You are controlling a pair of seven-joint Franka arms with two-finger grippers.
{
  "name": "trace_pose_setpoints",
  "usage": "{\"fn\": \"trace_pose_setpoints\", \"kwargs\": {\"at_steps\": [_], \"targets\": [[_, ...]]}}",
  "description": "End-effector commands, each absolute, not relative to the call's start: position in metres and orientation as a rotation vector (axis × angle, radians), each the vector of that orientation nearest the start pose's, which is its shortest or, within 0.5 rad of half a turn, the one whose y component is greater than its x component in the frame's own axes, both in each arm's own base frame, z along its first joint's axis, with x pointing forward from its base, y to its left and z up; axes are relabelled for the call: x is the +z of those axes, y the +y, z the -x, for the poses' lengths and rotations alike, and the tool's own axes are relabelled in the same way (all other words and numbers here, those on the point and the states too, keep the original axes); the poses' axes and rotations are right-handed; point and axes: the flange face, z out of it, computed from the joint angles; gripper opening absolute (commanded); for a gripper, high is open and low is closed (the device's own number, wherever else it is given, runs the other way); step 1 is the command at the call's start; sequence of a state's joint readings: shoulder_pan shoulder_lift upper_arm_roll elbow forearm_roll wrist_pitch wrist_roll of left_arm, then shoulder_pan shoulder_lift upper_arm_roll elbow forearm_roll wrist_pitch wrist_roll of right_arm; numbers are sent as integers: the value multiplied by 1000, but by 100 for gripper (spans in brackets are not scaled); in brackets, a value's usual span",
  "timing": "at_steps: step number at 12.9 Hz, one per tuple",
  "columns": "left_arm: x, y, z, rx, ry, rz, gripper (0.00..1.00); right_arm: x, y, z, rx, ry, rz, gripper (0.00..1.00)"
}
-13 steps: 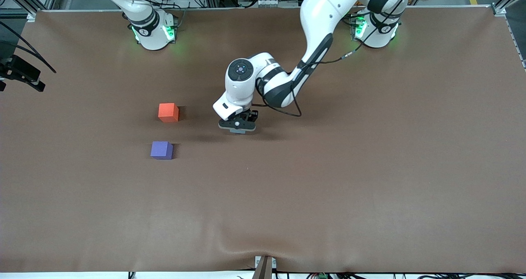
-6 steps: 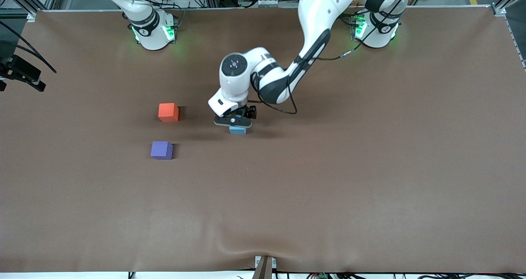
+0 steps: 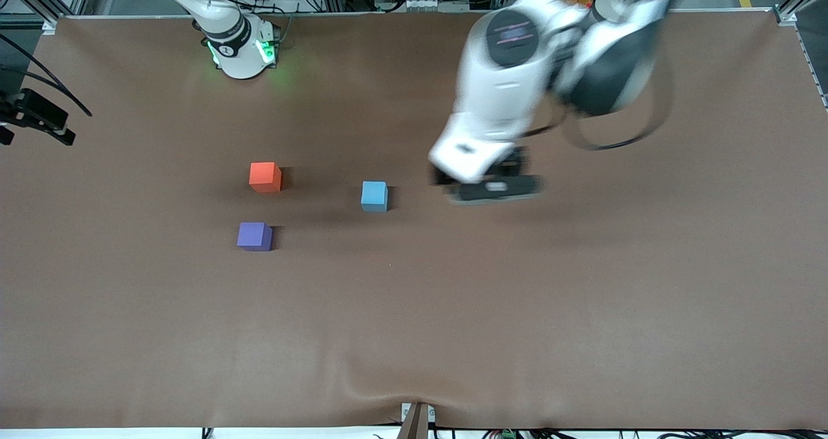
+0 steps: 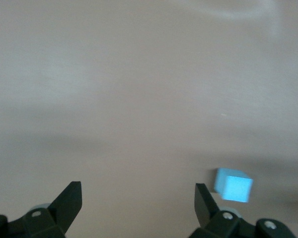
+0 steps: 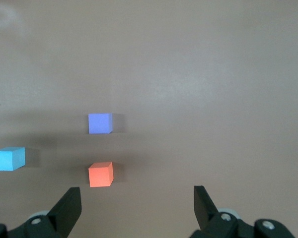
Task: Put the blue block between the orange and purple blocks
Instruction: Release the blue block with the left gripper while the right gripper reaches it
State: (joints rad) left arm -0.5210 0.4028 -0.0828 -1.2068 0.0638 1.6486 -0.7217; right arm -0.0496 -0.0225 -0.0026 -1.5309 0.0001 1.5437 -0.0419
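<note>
The blue block (image 3: 374,196) (image 4: 233,186) (image 5: 9,158) rests alone on the brown table. It stands apart from the other two cubes, toward the left arm's end. The orange block (image 3: 265,176) (image 5: 100,174) lies farther from the front camera than the purple block (image 3: 254,236) (image 5: 100,123), with a bare gap between them. My left gripper (image 3: 495,190) (image 4: 138,196) hangs open and empty over bare table, off to the side of the blue block. My right gripper (image 5: 137,196) is open and empty, high above the table and looking down on all three cubes; the front view shows that arm's base (image 3: 236,44) and, at the left edge, its gripper.
My black right gripper (image 3: 39,119) juts in at the right arm's end of the table. A small bracket (image 3: 416,419) sits at the table's near edge, where the brown cover (image 3: 582,310) wrinkles slightly.
The left gripper opened and let go of the blue block, then rose and swung away toward the left arm's end. The block stays where it was set down.
</note>
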Motion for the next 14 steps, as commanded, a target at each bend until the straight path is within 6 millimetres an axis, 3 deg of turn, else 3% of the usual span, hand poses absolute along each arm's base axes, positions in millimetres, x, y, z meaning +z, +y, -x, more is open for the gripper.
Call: {"fn": "trace_pose_setpoints", "kwargs": {"at_steps": [1, 3, 5, 6, 10, 12, 14], "targets": [[596, -273, -571, 6, -192, 3076, 100, 599, -18, -576, 119, -12, 3133, 100], [624, -203, -576, 11, -214, 3071, 100, 583, -13, -574, 224, -22, 3118, 100], [632, -146, -572, 26, -254, 3063, 100, 556, 31, -577, 288, -116, 3115, 100], [631, -128, -568, 34, -254, 3064, 100, 543, 52, -582, 294, -107, 3120, 100], [621, -105, -523, -89, -165, 3077, 100, 485, 175, -588, 297, 34, 3131, 100], [628, -95, -520, -88, -162, 3077, 100, 442, 216, -587, 337, -10, 3072, 100], [631, -86, -524, -82, -168, 3076, 100, 421, 256, -571, 313, -80, 3040, 100]]}}
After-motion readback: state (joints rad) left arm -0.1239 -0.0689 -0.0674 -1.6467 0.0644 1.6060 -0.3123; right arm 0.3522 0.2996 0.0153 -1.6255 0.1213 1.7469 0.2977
